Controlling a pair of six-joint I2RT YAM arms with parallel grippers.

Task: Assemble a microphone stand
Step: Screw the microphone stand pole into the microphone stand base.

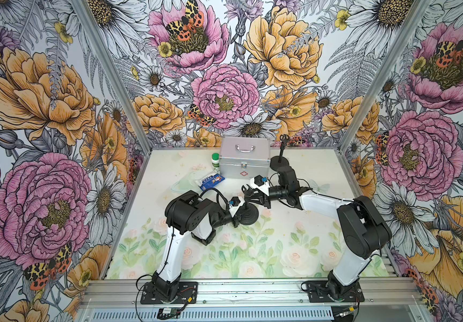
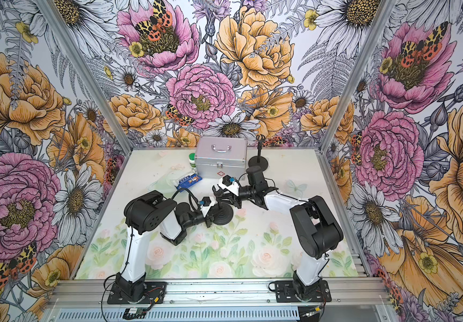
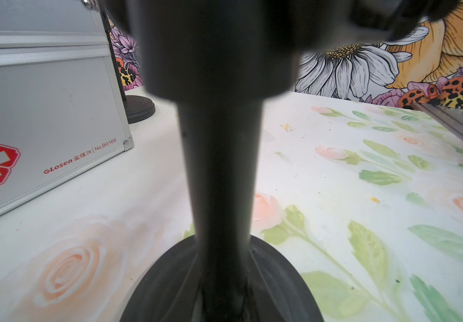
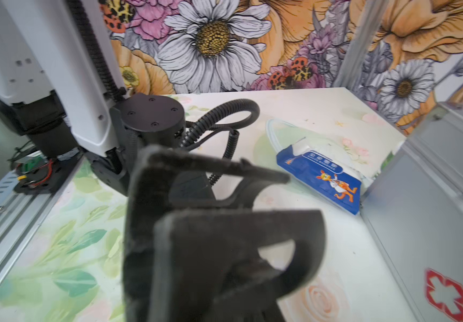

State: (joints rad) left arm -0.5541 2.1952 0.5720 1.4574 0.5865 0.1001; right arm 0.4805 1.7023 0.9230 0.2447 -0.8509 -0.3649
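Note:
A black microphone stand stands mid-table on its round base (image 1: pixel 252 217) (image 2: pixel 224 215). My left gripper (image 1: pixel 237 216) (image 2: pixel 210 217) is part open around its pole (image 3: pixel 220 167) just above the base (image 3: pixel 169 284); in the left wrist view the pole hides the jaws. At the top of the pole is a black forked microphone clip (image 1: pixel 247 191) (image 2: pixel 217 191). My right gripper (image 1: pixel 255 196) (image 2: pixel 227 195) reaches in from the right and is shut on that clip. The clip (image 4: pixel 224 251) fills the right wrist view, blurred, and covers the fingers.
A second black stand (image 1: pixel 280 156) (image 2: pixel 258 159) stands at the back right beside a silver first-aid case (image 1: pixel 244 159) (image 3: pixel 43 111) (image 4: pixel 434 195). A green-capped bottle (image 1: pixel 215 161), a blue packet (image 1: pixel 210 179) (image 4: pixel 322 175) and a face mask (image 1: pixel 185 181) lie left of the case.

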